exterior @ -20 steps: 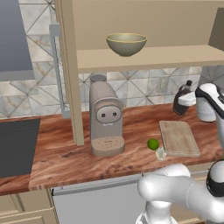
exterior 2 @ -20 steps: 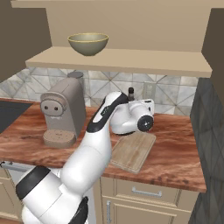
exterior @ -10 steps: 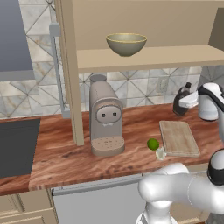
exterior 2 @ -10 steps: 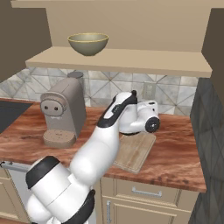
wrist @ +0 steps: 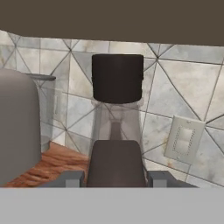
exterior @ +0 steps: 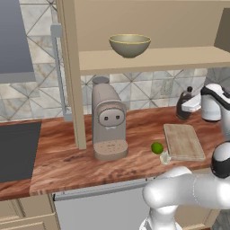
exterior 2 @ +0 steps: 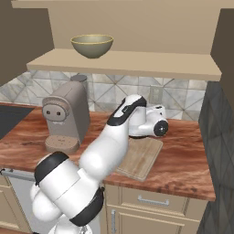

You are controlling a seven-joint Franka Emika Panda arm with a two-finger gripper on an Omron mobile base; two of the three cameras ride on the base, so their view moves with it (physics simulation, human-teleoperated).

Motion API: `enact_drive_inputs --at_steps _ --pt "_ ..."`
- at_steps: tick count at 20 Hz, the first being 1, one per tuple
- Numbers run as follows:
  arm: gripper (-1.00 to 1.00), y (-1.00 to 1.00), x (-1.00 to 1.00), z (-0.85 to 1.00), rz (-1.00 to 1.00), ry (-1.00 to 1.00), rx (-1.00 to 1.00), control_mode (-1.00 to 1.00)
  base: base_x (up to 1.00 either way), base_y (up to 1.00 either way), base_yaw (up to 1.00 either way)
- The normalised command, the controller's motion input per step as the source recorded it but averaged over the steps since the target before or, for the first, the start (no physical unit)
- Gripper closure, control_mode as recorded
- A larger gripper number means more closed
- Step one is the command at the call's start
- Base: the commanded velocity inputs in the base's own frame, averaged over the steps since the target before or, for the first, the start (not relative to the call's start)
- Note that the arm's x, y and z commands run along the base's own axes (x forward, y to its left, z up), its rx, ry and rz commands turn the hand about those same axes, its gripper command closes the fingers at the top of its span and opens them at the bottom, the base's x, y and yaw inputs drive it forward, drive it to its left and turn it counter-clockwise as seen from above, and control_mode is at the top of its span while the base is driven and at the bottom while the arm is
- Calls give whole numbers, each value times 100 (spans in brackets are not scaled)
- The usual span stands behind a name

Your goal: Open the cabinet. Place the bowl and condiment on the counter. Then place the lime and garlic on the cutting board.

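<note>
2 small things sit near the desk's front edge, lime and garlic, beside the cutting board. Farther back, the tool grips the condiment by the wall; bowl up on the cabinet shelf.

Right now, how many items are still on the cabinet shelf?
1: the bowl sits on the shelf above the coffee machine. The shelf's right end is cut off in the left base view, so something may be hidden there.
</note>
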Motion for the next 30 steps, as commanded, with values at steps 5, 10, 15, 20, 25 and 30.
enact_drive_inputs --at_steps 5,10,15,20,25,30 --pt "100 0 27 -6 0 2 -3 -100 0 0 0" --pt "100 0 24 -11 1 0 -1 -100 0 0 0" --pt "100 -1 16 -19 3 0 0 -100 0 0 0" --pt "100 0 16 -18 4 0 0 -100 0 0 0" --pt "100 0 22 -13 4 0 0 -100 0 0 0" --pt "100 -1 24 -15 5 0 0 -100 0 0 0"
